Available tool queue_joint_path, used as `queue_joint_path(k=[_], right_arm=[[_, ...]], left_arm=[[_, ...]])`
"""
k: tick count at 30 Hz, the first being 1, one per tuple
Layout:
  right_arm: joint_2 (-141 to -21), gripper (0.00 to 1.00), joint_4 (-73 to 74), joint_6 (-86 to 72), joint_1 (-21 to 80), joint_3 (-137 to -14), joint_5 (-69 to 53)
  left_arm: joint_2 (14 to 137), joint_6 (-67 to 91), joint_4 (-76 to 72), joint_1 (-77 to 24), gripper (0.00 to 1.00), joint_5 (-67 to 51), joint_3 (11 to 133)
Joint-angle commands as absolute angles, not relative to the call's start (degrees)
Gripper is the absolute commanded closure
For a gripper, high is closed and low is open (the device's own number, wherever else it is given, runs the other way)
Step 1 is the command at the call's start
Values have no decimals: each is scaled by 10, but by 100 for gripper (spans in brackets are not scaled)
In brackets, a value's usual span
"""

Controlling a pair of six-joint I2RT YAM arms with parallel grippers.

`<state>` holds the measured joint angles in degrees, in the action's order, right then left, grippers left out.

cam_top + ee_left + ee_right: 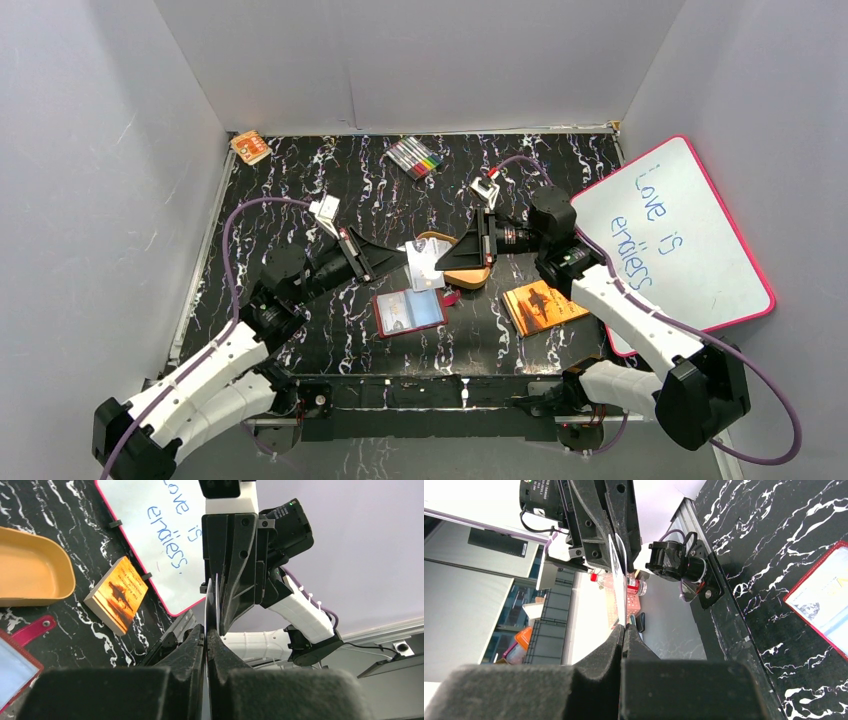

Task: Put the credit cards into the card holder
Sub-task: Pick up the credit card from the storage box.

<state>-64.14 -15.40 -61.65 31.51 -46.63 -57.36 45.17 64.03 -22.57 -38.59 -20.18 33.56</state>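
Pinching two overlapping credit cards (pixel 422 258) mid-frame: left gripper (pixel 400 262) and right gripper (pixel 442 265) each clamped on one above the black, white-veined table (pixel 300 190). Card holder (pixel 408 311) lies open just below. Pale grey walls (pixel 480 60) surround; whiteboard (pixel 690 230) at right.

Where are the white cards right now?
In the top view, the two white cards are mid-table, overlapping, one pinched in each gripper, by the orange tray.

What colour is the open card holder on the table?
The card holder is red-edged with pale blue sleeves inside, best seen in the top external view.
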Motion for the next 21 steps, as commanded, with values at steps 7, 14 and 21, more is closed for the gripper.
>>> queue_joint_path(k=[7, 14, 21], right_arm=[[-632, 100, -195, -625, 314, -454, -562], [-614, 100, -147, -595, 310, -458, -520], [-566, 100, 202, -421, 297, -561, -266]], left_arm=[[398, 632, -188, -383, 100, -134, 321], [385, 620, -140, -383, 100, -99, 326], [442, 504, 63, -383, 100, 28, 410]])
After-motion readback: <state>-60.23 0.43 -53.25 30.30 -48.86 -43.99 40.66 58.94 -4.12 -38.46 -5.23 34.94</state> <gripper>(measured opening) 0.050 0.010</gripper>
